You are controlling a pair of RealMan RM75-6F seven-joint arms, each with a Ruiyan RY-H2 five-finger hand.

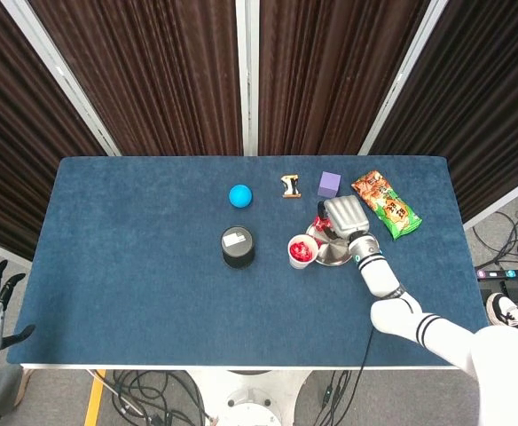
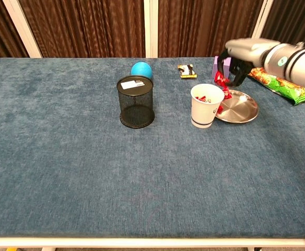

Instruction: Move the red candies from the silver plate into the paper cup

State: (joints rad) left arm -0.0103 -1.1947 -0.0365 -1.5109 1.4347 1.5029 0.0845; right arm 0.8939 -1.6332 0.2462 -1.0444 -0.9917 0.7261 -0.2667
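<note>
red candy (image 2: pixel 221 79) pinched in right hand (image 2: pixel 237 58), lifted above silver plate (image 2: pixel 242 112). transfer step: next shift left over paper cup (image 2: pixel 203 106), beside plate, then release. two more candies look left on plate.

We see the paper cup (image 2: pixel 204 112) touching the left rim of the silver plate (image 2: pixel 244 111), so no passage lies between them. The right hand (image 2: pixel 245 55) hangs above the plate's far edge, holding a red candy (image 2: pixel 221 81) above the gap beside the cup. Just behind stands the purple cube (image 2: pixel 218 65), with the small wrapped snack (image 2: pixel 187 70) to its left and the green snack bag (image 2: pixel 282 85) far right. Left of the cup, the black mesh holder (image 2: pixel 136 101) and blue ball (image 2: pixel 140 69) stand apart. The counter (image 2: pixel 90 183) lies open across the near half and left side.
</note>
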